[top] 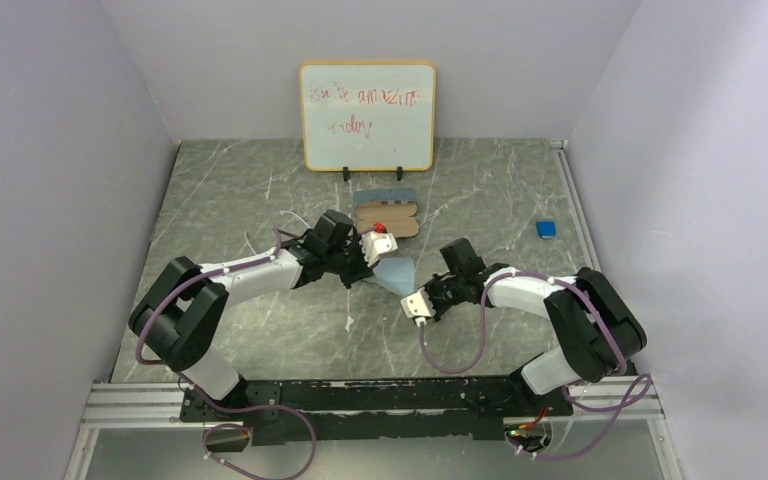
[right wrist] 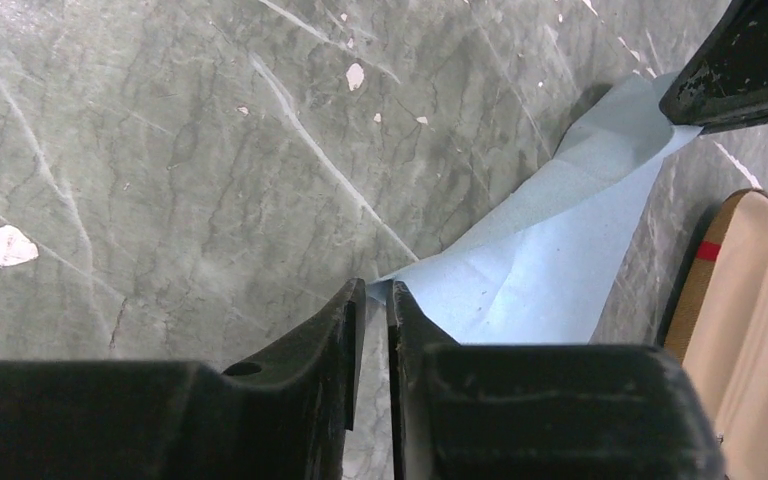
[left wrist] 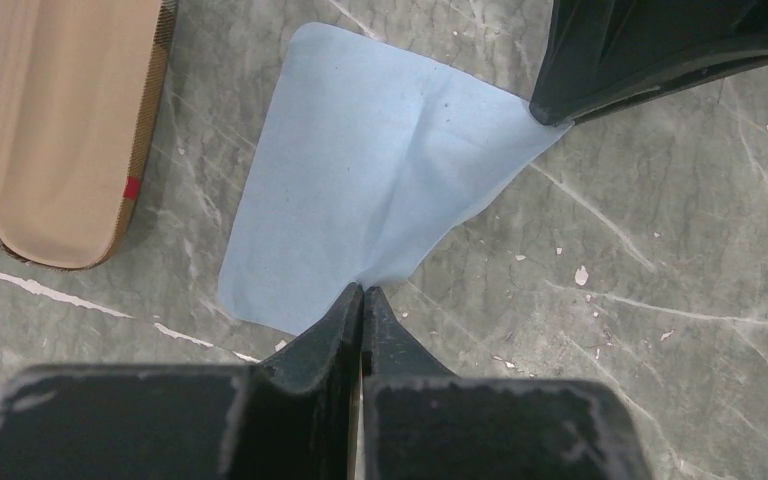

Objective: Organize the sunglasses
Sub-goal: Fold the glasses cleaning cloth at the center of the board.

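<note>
Seen from above, the left arm bends at 8 o'clock and reaches toward 2 o'clock. The right arm bends at 4 o'clock and reaches toward 10 o'clock. Their wrists nearly meet at centre. The left gripper is pinched onto one corner of a light-blue cloth, and the right gripper is closing on the opposite corner.

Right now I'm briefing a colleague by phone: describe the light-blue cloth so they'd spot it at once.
Find the whiteboard at the back; an open, tan-lined plaid case lies just before it. Nearer than the case, the cloth is held by the left gripper, with the right gripper just closing on a corner. It is the only thin, pale-blue sheet.
</note>
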`<state>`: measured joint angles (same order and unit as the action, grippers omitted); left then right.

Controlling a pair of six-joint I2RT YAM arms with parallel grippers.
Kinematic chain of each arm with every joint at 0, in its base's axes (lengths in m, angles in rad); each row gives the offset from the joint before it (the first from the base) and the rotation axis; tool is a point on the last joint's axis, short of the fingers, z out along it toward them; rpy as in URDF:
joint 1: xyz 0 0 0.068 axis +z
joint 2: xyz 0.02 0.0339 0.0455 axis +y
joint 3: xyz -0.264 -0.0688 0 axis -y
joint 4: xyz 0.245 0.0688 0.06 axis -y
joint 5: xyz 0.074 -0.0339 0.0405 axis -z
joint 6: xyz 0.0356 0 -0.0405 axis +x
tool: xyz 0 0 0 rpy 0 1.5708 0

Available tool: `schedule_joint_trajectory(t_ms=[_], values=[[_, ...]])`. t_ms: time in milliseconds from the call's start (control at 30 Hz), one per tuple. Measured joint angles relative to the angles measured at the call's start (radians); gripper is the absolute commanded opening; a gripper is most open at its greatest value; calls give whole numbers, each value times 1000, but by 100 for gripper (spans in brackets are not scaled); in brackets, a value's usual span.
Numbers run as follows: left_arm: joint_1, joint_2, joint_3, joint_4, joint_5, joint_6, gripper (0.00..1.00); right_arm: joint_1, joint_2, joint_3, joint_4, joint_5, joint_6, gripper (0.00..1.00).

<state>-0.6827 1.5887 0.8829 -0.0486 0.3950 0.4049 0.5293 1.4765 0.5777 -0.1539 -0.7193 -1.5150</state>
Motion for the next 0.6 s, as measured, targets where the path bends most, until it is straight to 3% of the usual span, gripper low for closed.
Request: schedule_joint_trajectory(t_ms=[233,600], values=[[0,0,-4,0,0,0,5,0,0,0,7,26,32,1],[11,0,-13,-1,5,0,5,0,3,15,19,34,105,0]])
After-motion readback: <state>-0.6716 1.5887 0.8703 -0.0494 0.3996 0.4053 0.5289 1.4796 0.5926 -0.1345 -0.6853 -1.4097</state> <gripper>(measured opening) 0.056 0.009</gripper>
